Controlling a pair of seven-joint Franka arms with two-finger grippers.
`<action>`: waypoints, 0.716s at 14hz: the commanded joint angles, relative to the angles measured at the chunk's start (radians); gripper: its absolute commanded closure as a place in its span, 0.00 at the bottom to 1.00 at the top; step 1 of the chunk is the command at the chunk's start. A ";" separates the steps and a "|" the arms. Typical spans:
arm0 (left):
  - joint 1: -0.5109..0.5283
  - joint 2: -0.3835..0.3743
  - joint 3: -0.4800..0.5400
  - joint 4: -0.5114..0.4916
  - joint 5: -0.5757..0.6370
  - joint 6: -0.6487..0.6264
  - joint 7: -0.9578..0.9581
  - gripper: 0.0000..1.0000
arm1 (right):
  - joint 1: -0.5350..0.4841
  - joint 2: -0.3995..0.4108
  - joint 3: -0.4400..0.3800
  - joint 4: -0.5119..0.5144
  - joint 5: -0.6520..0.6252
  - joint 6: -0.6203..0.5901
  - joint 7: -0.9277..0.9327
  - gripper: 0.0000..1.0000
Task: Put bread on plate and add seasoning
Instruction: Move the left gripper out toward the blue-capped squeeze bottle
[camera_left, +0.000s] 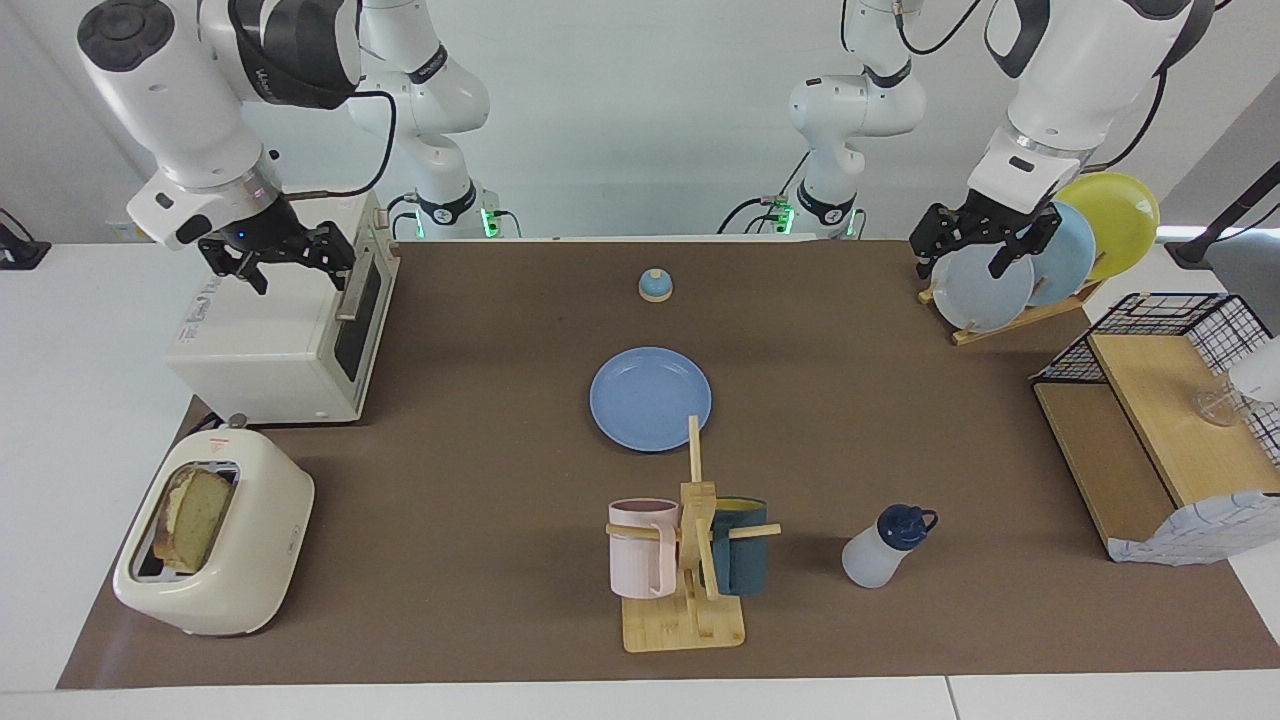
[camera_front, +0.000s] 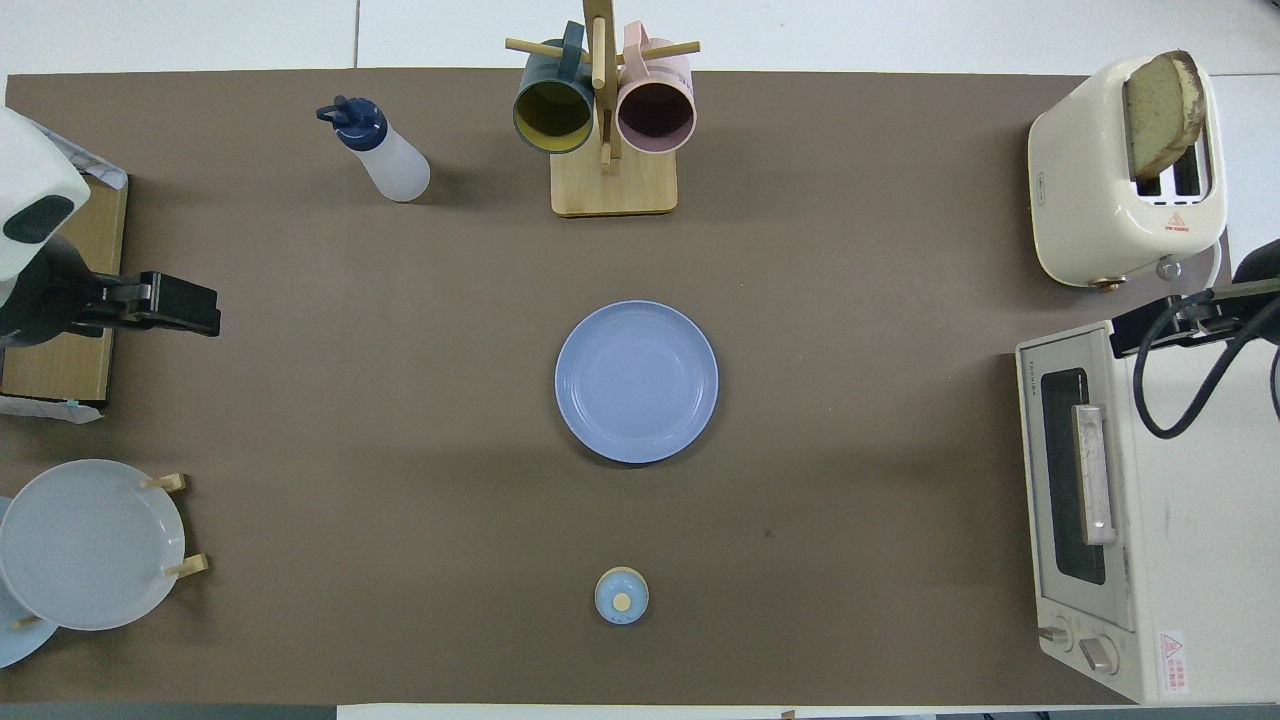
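Your bread (camera_left: 192, 520) stands in the toaster (camera_left: 215, 535), at the right arm's end; right end effector (camera_left: 290, 262), fingers apart, hangs over the oven (camera_left: 280, 345). Left end effector (camera_left: 975, 245) is likewise apart.

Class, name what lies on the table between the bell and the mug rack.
The blue plate lies between the bell and the mug rack, clearest in the overhead view.

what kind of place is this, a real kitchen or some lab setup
Most likely a lab bench staged as a kitchen: a toaster holding bread, a toaster oven and a mug rack sit on a brown mat between two robot arms.
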 joint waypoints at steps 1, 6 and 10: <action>0.011 -0.009 -0.004 0.002 -0.015 -0.016 -0.007 0.00 | -0.008 0.006 0.000 0.014 0.015 -0.013 -0.017 0.00; -0.002 -0.016 -0.002 -0.014 -0.013 -0.008 -0.004 0.00 | -0.008 0.006 0.000 0.013 0.015 -0.013 -0.017 0.00; -0.021 -0.030 -0.005 -0.038 -0.013 -0.025 -0.010 0.00 | -0.008 0.006 0.000 0.014 0.015 -0.013 -0.017 0.00</action>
